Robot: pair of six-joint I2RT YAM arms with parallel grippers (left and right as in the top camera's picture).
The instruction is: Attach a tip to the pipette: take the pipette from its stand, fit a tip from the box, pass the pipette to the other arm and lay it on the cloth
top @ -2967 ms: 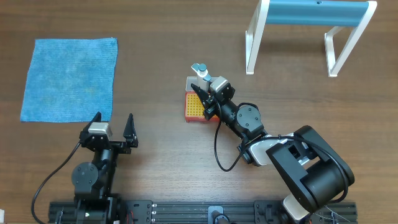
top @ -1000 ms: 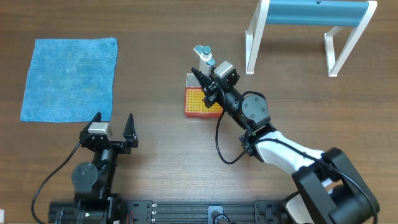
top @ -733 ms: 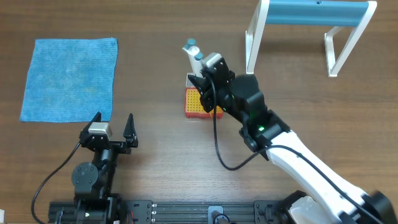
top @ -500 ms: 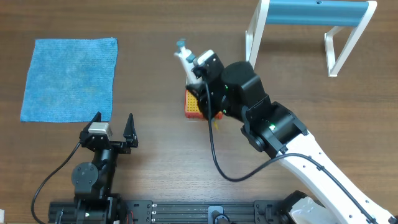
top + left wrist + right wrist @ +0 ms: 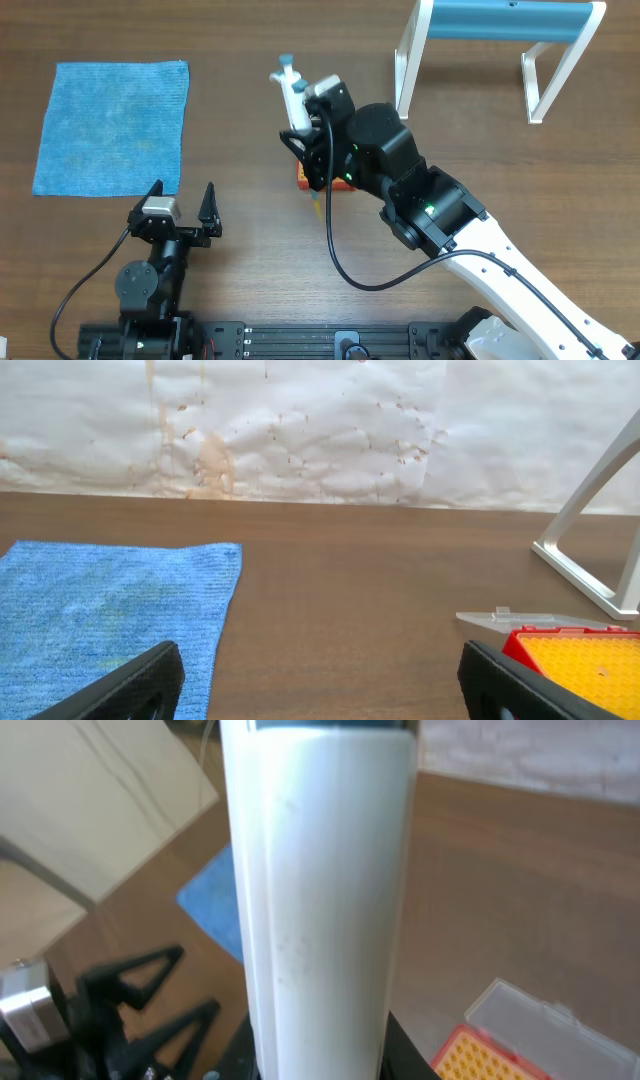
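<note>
Right gripper (image 5: 299, 126) is closed firmly on the white body of the pipette (image 5: 292, 95) and holds it off the table. In the right wrist view the pipette (image 5: 320, 900) runs straight out from between the fingers, and in the top view its plunger end points away from the arms' bases. From this I judge that its long axis is close to upright, plunger on top. Its lower end shows below the gripper in the top view, and a thin yellow tip sits on it.

I see the orange tip box (image 5: 305, 178) directly under the right arm, with its clear lid open. In the right wrist view the box (image 5: 500, 1055) is just beside the pipette, toward the stand's side.

For the handover the important relation is this one. My left gripper (image 5: 183, 196) waits with its fingers wide open near its own base, just beside the near right corner of the blue cloth (image 5: 112, 128). The pipette is forward and to the right of it, well apart, between the cloth and the stand (image 5: 505, 20).

The left arm is the nearer one to the cloth, so I judge that it must receive the pipette. Its open fingers would need to meet the upright body from the side, on a part that the right fingers do not cover.
</note>
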